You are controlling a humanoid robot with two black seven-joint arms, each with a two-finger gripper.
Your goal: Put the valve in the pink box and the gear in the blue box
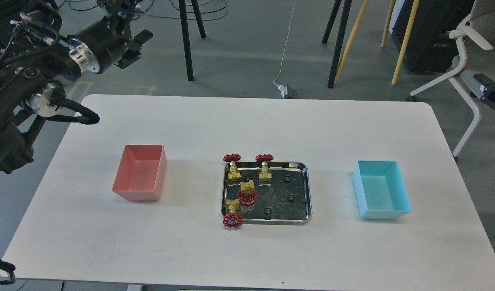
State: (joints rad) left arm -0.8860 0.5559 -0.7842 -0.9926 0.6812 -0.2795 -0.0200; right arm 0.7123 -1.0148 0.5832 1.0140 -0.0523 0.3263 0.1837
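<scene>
A big white table with round corners [247, 121] stands on a grey floor [247, 52]. A shiny steel tray [308, 194] sits in the middle of it. Behind the table are black and yellow stand legs [344, 44], a thin white cable [286, 44] and a white chair [462, 68].

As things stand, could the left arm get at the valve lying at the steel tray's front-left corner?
Probably yes: the brass valve with the red handwheel lies exposed at the shiny steel tray corner, nothing above it. The left gripper is raised, far back-left.

Lab: tripod legs [187, 40], floor cables [284, 44].
</scene>
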